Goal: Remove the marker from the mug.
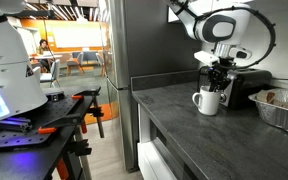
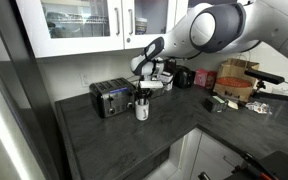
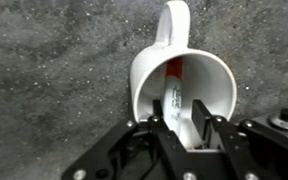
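In the wrist view the hand (image 3: 192, 128) hangs right over the mug (image 3: 144, 85). Its two fingers (image 3: 167, 122) are spread, and the marker's pale body shows in the gap between them. The marker (image 3: 174, 85) lies inside the mug, ahead of the hand. Its red end is by the far inner wall and its pale body runs back towards one finger. The lower end disappears behind that finger (whether the two touch cannot be made out). The mug's handle points away from the hand, and the fingers cover the near rim. The mug stands on the dark speckled tabletop (image 3: 54, 70).

In an exterior view the hand (image 1: 217, 80) sits just above the mug (image 1: 206, 102) and blocks its mouth, so the marker is hidden there. A toaster (image 1: 249, 88) stands just behind the hand, partly covered by it. A foil tray (image 1: 284, 110) off to the side is cut off by the frame edge. In an exterior view from farther off, the mug (image 2: 142, 110) is too small to show what it holds.
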